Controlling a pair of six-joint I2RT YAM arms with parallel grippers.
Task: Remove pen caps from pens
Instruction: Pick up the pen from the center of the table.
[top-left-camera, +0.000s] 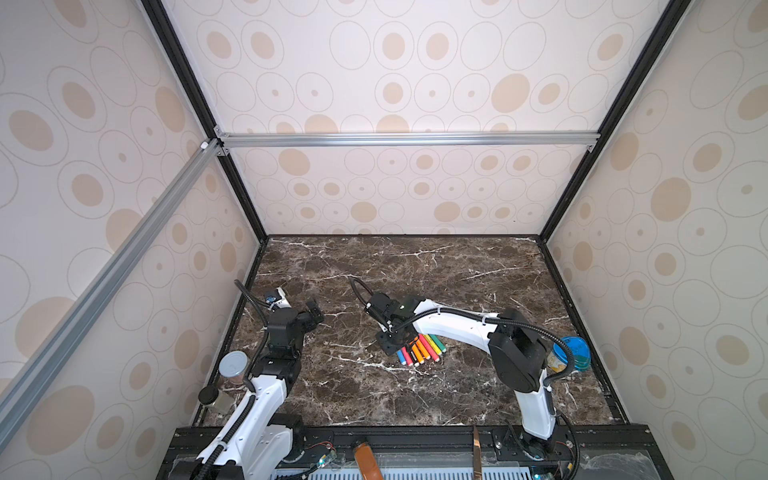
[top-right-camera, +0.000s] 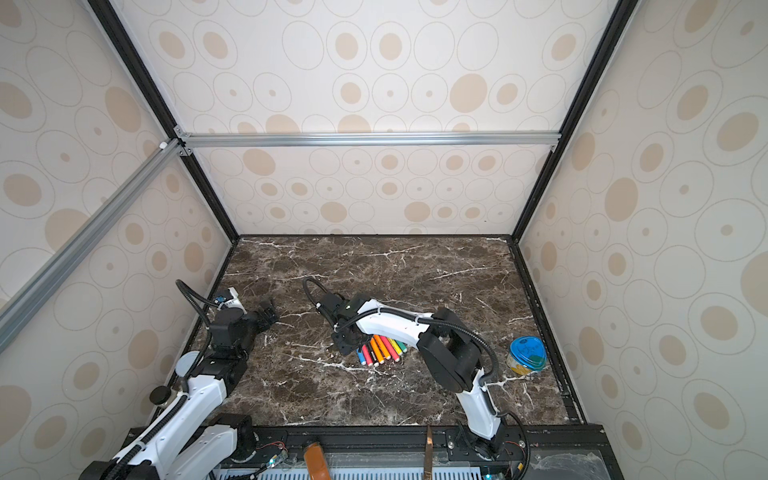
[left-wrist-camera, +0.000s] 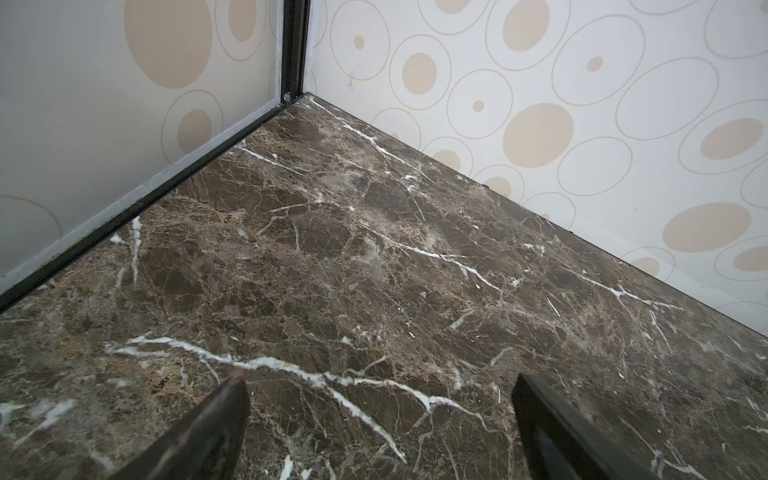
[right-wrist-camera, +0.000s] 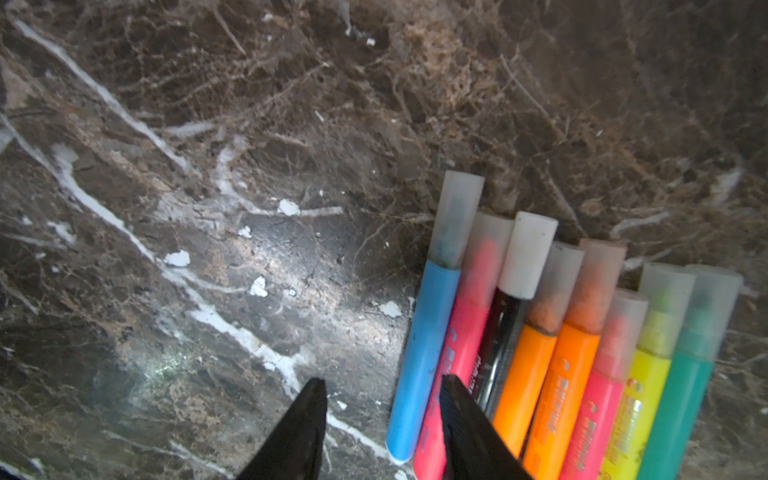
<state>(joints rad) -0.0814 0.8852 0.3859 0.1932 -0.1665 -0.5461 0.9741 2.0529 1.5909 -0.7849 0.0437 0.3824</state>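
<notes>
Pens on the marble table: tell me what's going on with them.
The pens lie side by side on the table, and every cap seen in the right wrist view is on. The right tool is low at their barrel ends, jaws apart, with the blue pen showing between them, not clamped. The left tool hangs open over bare marble near the side wall, holding nothing. No cap is off yet.
</notes>
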